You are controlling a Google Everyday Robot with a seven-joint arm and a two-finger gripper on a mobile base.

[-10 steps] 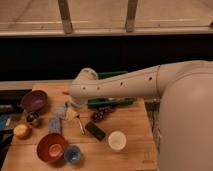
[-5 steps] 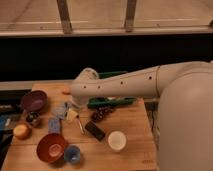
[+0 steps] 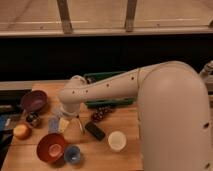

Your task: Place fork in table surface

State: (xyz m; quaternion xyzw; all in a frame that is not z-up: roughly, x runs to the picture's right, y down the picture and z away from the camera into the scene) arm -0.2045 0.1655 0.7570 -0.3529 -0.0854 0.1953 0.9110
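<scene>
My gripper [image 3: 70, 113] is at the end of the white arm, low over the left half of the wooden table surface [image 3: 125, 120]. A thin silvery fork [image 3: 80, 125] slants down from just below the gripper across the tabletop. It is not held but lies on the wood. The black rectangular bar [image 3: 95, 130] lies just right of the fork. The white cup [image 3: 117, 140] stands further right.
A green tray [image 3: 107, 78] sits at the back, partly behind the arm. A bunch of dark grapes [image 3: 100, 114] lies before it. A purple bowl [image 3: 34, 100], an orange fruit [image 3: 21, 131], a red bowl [image 3: 51, 146], a small blue cup [image 3: 72, 154] and a blue packet [image 3: 54, 124] crowd the left side.
The arm's wrist has shifted slightly to the left. The objects on the table have not moved.
</scene>
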